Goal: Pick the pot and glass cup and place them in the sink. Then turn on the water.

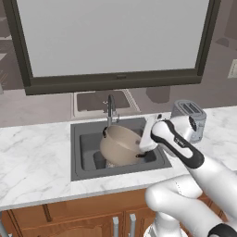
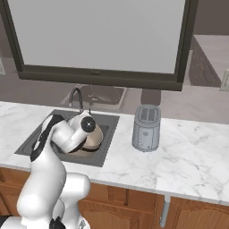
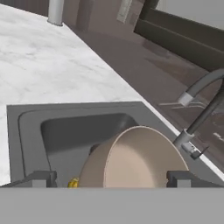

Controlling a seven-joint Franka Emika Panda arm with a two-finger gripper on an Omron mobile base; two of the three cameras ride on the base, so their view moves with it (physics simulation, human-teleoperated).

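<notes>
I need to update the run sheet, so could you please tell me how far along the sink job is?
The pot already lies tilted in the sink. The gripper is open beside the pot, holding nothing. I cannot make out the glass cup for certain, and no water runs from the faucet, so turning it on remains.

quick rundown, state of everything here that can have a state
pot: in the sink, tilted, pale inside facing up and sideways
sink: holds the pot and a dark thing beside it
glass cup: probably that dark thing, mostly hidden
faucet: off, no stream falling
gripper: open, over the pot, holding nothing
toaster: upright on the counter, slots empty
</notes>
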